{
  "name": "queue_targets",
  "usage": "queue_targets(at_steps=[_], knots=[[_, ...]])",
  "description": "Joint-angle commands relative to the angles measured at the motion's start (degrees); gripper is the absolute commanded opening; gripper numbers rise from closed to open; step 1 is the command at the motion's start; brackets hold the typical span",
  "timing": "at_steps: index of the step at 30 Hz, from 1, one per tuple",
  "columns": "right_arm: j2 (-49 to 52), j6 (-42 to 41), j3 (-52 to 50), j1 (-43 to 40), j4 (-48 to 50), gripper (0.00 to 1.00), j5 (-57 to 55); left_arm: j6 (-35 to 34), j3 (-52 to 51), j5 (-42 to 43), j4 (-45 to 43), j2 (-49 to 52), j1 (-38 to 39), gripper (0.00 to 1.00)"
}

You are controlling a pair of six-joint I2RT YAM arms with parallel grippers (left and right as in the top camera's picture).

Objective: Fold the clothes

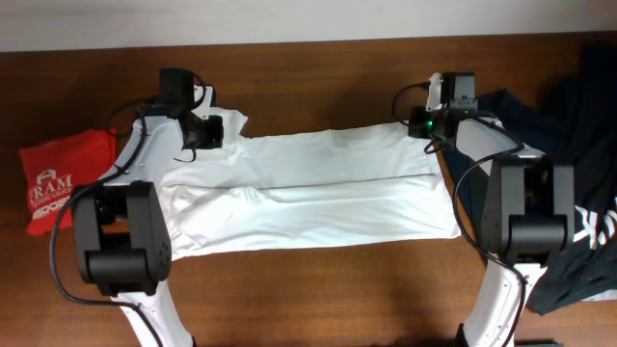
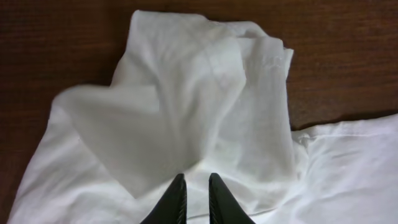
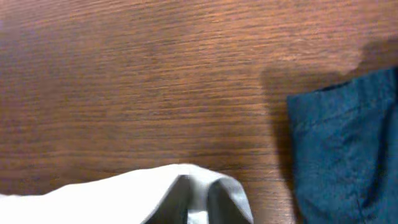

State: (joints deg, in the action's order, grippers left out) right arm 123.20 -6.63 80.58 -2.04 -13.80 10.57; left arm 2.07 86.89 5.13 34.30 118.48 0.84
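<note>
Left gripper (image 2: 198, 199) pinches the shirt (image 1: 308, 188); right gripper (image 3: 198, 205) hides under cloth (can't tell). A weak pinch could slip, bunching the sleeve (image 2: 205, 81).

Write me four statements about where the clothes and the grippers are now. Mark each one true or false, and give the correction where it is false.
1. The white T-shirt lies spread out on the table. True.
2. The red shirt lies on the robot's right side. False: it lies on the left side.
3. A dark garment lies to the right of the right gripper. True.
4. The left gripper is over the red shirt. False: it is at a sleeve of the white T-shirt.
</note>
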Motion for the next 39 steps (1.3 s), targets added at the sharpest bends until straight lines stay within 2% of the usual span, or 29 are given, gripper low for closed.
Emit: queue_targets(at_steps=[1, 4, 8, 9, 10, 13, 15, 20, 22, 23, 24, 25, 26, 29, 31, 35, 39], knots=[[0.7, -1.36, 0.72, 0.11, -1.09, 0.06, -1.36, -0.61, 0.5, -0.02, 0.28, -2.36, -0.44, 0.02], [-0.55, -1.36, 3.1, -0.52, -7.1, 0.04, -1.36, -0.63, 0.5, 0.0, 1.09, -4.13, -1.22, 0.0], [-2.8, -1.31, 11.21, -1.46, -23.87, 0.04, -1.33, -2.75, 0.5, 1.36, 2.78, -9.9, -3.02, 0.0], [-2.8, -1.29, 12.04, -1.44, -25.38, 0.04, -1.33, -2.75, 0.5, 1.92, 2.16, -9.99, -3.04, 0.04], [-2.8, -1.29, 12.15, -1.4, -25.66, 0.04, -1.33, -2.73, 0.48, 2.82, 1.11, -9.9, -3.02, 0.37], [-2.78, -1.31, 12.13, -1.36, -25.66, 0.04, -1.33, 0.5, 0.48, 3.04, -2.95, -7.21, -2.01, 0.5], [-2.78, -1.29, 12.13, -1.38, -25.7, 0.04, -1.36, 1.51, 0.48, 3.02, -4.81, -3.8, -1.01, 0.55], [-2.78, -1.31, 12.13, -1.36, -25.49, 0.04, -1.36, 2.82, 0.48, 3.02, -11.39, 3.58, -0.02, 0.56], [-2.78, -1.31, 12.13, -1.36, -25.51, 0.04, -1.36, 2.8, 0.48, 2.82, -12.48, 5.14, 0.26, 0.55], [-2.78, -1.31, 12.13, -1.36, -25.49, 0.04, -1.36, 2.78, 0.48, 2.45, -12.72, 5.64, 0.28, 0.5], [-2.78, -1.31, 12.13, -1.36, -25.53, 0.04, -1.33, 2.75, 0.48, 2.38, -13.14, 6.25, 0.26, 0.39], [-2.78, -1.31, 12.13, -1.36, -25.77, 0.04, -1.33, 2.75, 0.48, 2.36, -13.51, 6.69, 0.26, 0.18], [-2.78, -1.31, 12.13, -1.36, -25.92, 0.04, -1.36, 2.75, 0.48, 2.36, -13.7, 6.69, 0.24, 0.02], [-2.78, -1.31, 12.13, -1.36, -26.01, 0.04, -1.36, 2.73, 1.03, 2.36, -14.03, 6.64, 0.11, 0.01], [-2.8, -1.14, 12.13, -1.42, -25.99, 0.04, -1.4, 2.69, 3.82, 2.36, -10.78, 5.4, -0.57, 0.0], [-3.96, -1.11, 12.35, -2.03, -27.12, 0.04, -2.19, 0.09, 9.81, 2.38, 3.85, -0.96, -2.21, 0.0], [-6.49, -1.11, 12.35, -2.27, -33.55, 0.04, -2.49, -0.17, 10.29, 2.6, 19.67, -9.62, -3.82, 0.0]])
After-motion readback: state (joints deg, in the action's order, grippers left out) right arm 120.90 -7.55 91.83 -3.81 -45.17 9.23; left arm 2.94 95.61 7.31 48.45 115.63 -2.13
